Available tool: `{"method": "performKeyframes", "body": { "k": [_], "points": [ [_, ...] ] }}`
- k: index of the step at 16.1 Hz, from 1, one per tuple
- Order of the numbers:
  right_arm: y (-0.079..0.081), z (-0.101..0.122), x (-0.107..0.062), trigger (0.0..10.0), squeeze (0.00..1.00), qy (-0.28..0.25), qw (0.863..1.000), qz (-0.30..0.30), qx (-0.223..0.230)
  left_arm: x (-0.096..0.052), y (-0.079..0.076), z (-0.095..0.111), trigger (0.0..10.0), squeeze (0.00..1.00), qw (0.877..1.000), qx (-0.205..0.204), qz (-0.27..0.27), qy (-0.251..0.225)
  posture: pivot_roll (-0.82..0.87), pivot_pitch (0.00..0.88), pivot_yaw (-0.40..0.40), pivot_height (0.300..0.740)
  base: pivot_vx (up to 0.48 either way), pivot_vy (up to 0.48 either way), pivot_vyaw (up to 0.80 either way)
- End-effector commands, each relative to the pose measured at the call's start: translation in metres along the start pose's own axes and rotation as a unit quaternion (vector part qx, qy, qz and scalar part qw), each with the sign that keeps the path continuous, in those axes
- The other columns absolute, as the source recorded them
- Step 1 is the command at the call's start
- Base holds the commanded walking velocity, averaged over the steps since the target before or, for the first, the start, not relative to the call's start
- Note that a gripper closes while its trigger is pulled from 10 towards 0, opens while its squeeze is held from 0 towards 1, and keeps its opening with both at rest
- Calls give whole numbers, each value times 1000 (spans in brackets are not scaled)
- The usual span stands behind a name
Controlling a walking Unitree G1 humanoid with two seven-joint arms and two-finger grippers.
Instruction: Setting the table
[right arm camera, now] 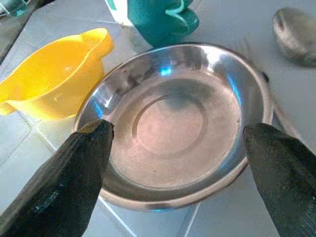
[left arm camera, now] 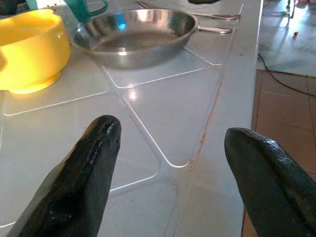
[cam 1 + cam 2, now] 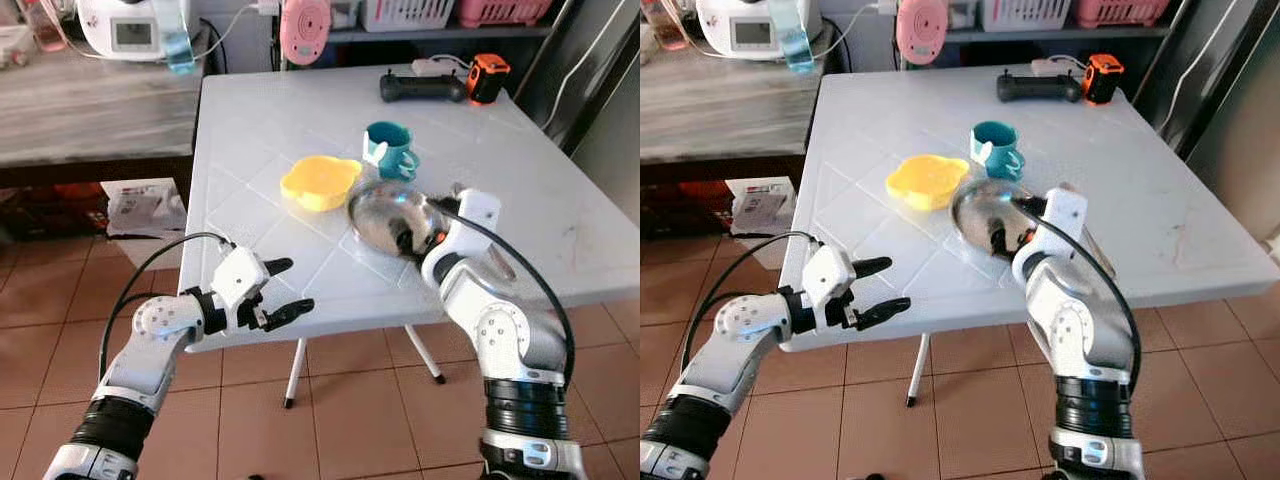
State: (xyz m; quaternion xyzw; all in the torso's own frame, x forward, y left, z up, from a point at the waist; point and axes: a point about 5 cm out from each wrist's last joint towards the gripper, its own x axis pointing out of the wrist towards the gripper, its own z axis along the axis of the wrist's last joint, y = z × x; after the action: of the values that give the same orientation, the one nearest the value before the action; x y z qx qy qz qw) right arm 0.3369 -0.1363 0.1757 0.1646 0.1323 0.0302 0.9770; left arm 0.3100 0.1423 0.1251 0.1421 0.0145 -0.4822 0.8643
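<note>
Both arms reach up from the lower edge of the head views toward a white desk [image 3: 560,210] with a moulded pattern of raised lines. Its steel bowl [image 3: 385,215], the landmark for the rest, sits toward the near edge: round, shallow and shiny, with a flat circular base, a thin rolled rim and bluish reflections on its inner wall, and nothing in it. Directly above and just on the near side of the bowl hangs the right gripper [image 1: 180,148], its two black fingers [image 1: 74,177] spread wide, one over each side of the rim as its wrist view shows; no contact with the metal can be made out. A yellow dish [image 3: 320,182] with a wavy lip lies just beside the bowl on the robot's left, and a teal mug [image 3: 390,148] with a handle stands just behind the bowl. On the robot's right of the bowl a spoon [image 1: 296,34] lies on the desk, partly hidden by the right arm in the head views. Well to the left of the bowl, at the desk's near edge, the left gripper [image 3: 278,290] hovers level with the top, fingers [image 2: 84,173] apart and holding nothing. Far behind the bowl, at the back of the desk, lie a black controller [image 3: 420,88] and an orange-and-black device [image 3: 487,77]. Below are terracotta floor tiles [image 3: 350,410].
</note>
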Motion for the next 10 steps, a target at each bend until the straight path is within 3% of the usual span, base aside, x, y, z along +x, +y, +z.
{"method": "performKeyframes", "body": {
  "k": [1, 5, 10],
  "points": [
    [5, 11, -4, 10000, 0, -23, 1000, 7, -20, 3, -3, 1, 10000, 0, 1000, 8, -9, 4, 112, 134, -26, 740, 0, 0, 0],
    [3, 17, -17, 10000, 0, -34, 999, -35, 1, 3, -4, 1, 10000, 0, 1000, 7, -7, 3, 113, 132, -27, 740, 0, 0, 0],
    [-15, -1, -28, 10000, 0, -33, 992, -87, 84, 4, -4, 0, 10000, 0, 1000, 6, -12, 4, 102, 134, -16, 740, 0, 0, 0]
  ]
}}
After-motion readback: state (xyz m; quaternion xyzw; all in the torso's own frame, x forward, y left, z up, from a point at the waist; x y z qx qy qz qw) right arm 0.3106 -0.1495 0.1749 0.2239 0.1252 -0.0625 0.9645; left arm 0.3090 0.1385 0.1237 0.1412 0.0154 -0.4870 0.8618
